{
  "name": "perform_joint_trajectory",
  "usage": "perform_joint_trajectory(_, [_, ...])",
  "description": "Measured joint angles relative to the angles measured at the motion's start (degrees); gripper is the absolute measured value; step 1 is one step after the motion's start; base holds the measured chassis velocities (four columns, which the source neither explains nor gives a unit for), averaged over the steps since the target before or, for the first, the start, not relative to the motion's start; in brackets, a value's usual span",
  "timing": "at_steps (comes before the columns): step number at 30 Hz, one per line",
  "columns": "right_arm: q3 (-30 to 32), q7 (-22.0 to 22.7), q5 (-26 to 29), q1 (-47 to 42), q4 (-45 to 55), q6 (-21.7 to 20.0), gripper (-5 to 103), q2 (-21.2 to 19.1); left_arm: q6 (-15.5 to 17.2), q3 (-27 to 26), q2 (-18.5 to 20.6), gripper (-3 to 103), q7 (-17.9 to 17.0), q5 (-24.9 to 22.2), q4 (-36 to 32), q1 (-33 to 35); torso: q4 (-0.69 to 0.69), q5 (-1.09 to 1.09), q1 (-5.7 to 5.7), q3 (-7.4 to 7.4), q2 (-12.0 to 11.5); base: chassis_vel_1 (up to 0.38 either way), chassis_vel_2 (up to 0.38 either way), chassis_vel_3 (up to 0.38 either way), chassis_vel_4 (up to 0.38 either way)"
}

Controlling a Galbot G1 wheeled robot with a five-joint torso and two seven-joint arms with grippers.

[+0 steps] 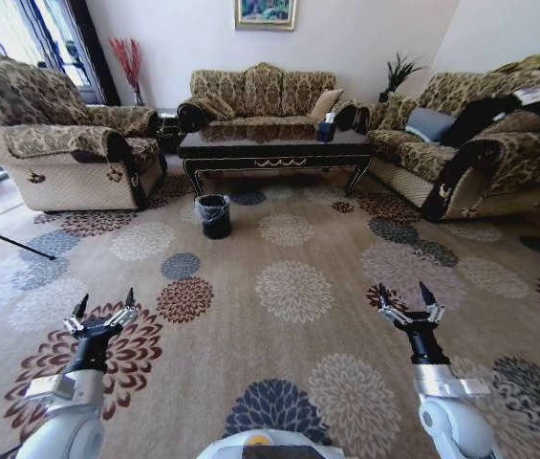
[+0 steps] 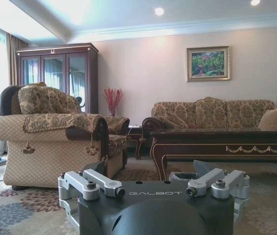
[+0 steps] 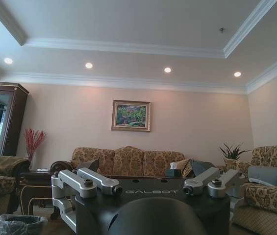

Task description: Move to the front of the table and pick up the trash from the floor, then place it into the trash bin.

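Trash bin [image 1: 215, 215], black with a greyish bag liner over its rim, stands on the floral carpet [image 1: 293, 287] well ahead of both grippers and a little nearer the left one's side, just in front of the dark wooden coffee table's [image 1: 274, 150] left front leg. Left gripper [image 1: 103, 307] hovers well above the carpet with its fingers spread wide and nothing between them; right gripper [image 1: 408, 300] matches it on the other side, fingers equally wide and empty. Beyond the grippers the table stretches across, gold scrollwork on its apron, a tissue box [image 1: 326, 128] sitting on its far right end. From the left wrist, the bin's liner [image 2: 183, 176] peeks just above the gripper body, with the table [image 2: 226, 144] behind it and a patterned armchair [image 2: 55, 137] off to one side. From the right wrist, the bin [image 3: 18, 225] sits low beside the gripper, the sofa [image 3: 128, 161] and a framed painting [image 3: 131, 115] beyond. No litter can be made out on the carpet.
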Motion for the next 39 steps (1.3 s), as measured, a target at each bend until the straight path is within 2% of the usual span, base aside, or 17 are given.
perform_joint_trajectory(23, [0.0, 0.0, 0.0, 0.0, 0.0, 0.1, 100, 0.0, 0.1, 0.0, 0.0, 100, 0.0, 0.0, 0.0, 0.0, 0.00, 0.00, 1.37, 4.49, 5.9, 0.000, 0.000, 0.000, 0.000])
perform_joint_trajectory(39, [0.0, 0.0, 0.0, 0.0, 0.0, 0.1, 100, 0.0, 0.1, 0.0, 0.0, 100, 0.0, 0.0, 0.0, 0.0, 0.00, 0.00, 2.46, 7.07, 9.5, 0.000, 0.000, 0.000, 0.000])
